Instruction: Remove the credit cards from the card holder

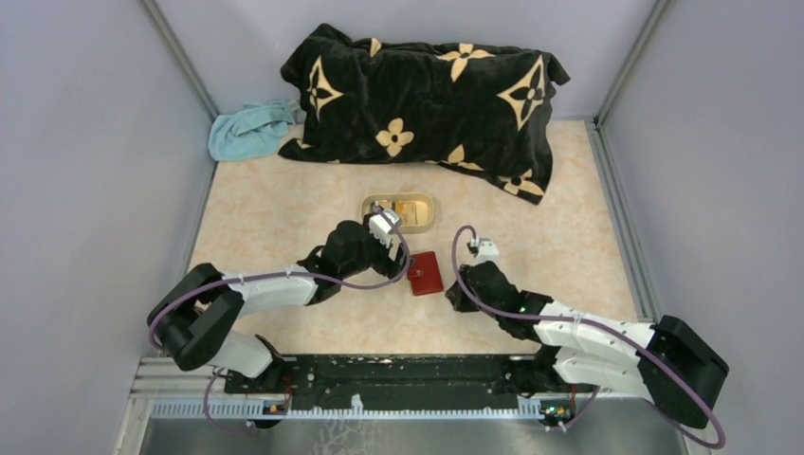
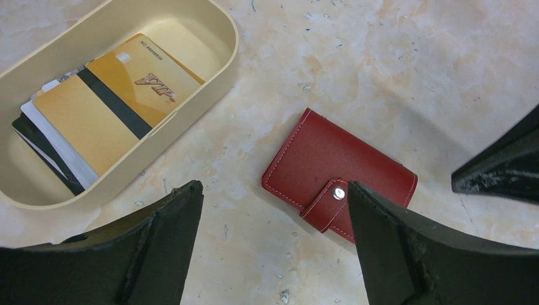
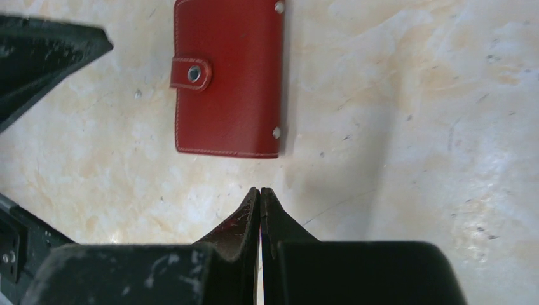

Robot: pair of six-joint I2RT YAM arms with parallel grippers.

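The card holder point(image 1: 425, 273) point(image 2: 330, 159) point(image 3: 235, 82) is a dark red wallet lying flat on the table, folded, with its snap tab fastened. Several credit cards point(image 2: 121, 108) point(image 1: 410, 209), gold, black and white ones, lie stacked in the beige oval tray point(image 2: 234, 54). My left gripper point(image 2: 273, 185) point(image 1: 398, 248) hovers open between the tray and the wallet with nothing between its fingers. My right gripper point(image 3: 260, 189) point(image 1: 450, 287) is shut and empty, its tips just to the right of the wallet and not touching it.
A black blanket with gold flowers point(image 1: 427, 95) lies along the back of the table. A teal cloth point(image 1: 248, 131) is bunched in the back left corner. Grey walls close in both sides.
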